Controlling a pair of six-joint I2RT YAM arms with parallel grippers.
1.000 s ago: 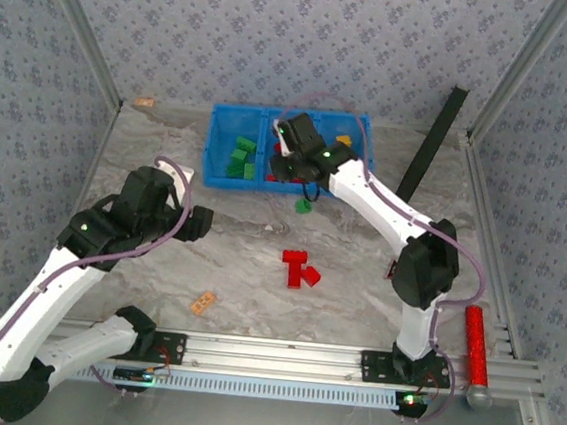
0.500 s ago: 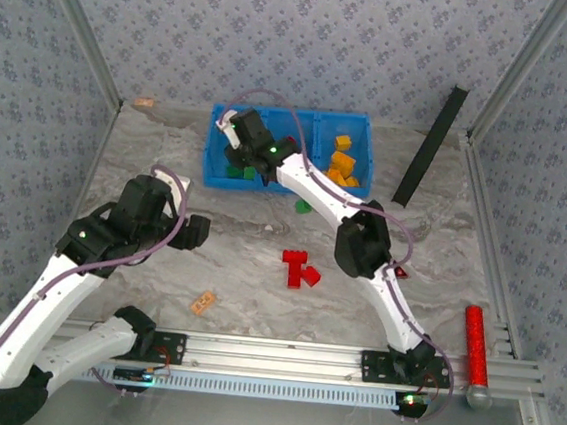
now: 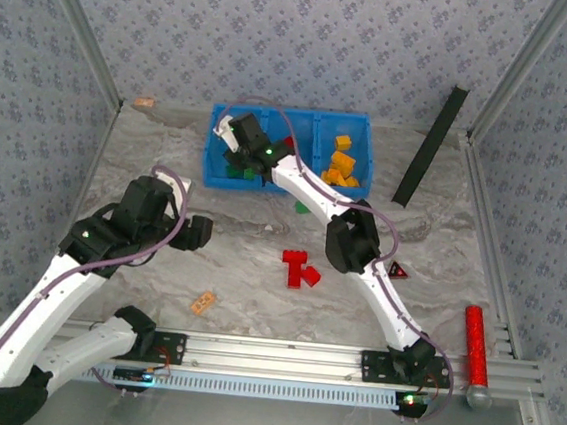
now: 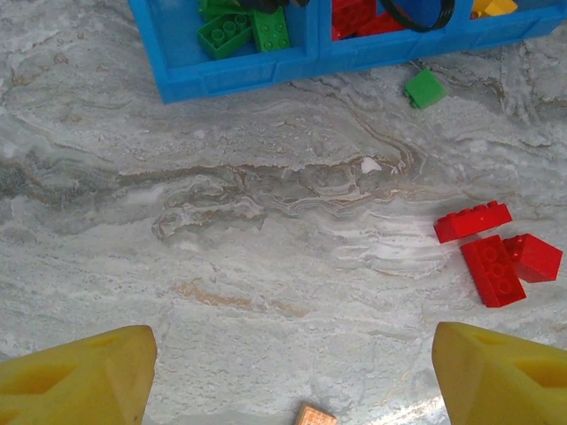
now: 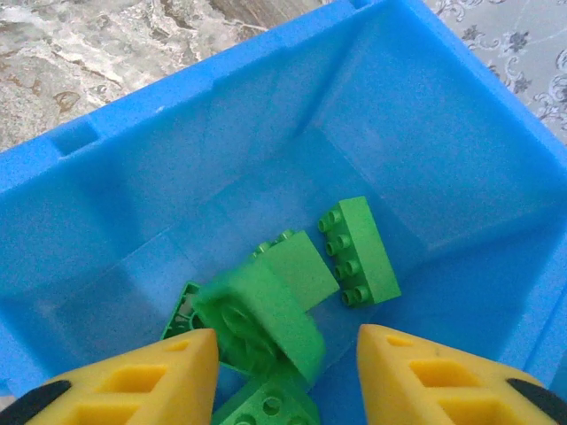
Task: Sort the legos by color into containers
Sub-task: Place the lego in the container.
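Legos (image 5: 359, 252) in green lie on the floor of the bin's (image 3: 216, 181) left compartment (image 5: 425, 133), where the right fingers (image 5: 124, 381) stand apart. Just between them a blurred green brick (image 5: 261, 323) seems loose rather than gripped. The middle compartment (image 4: 372, 49) holds red bricks (image 4: 354, 16), the right compartment (image 3: 366, 145) orange-yellow bricks (image 3: 340, 163). The left fingers (image 4: 75, 376) are apart too, over bare surface (image 4: 221, 248). Just outside the bin lies a stray green brick (image 4: 425, 88). Farther out are three loose red bricks (image 4: 496, 252), bunched together, and a peach piece (image 3: 202, 302).
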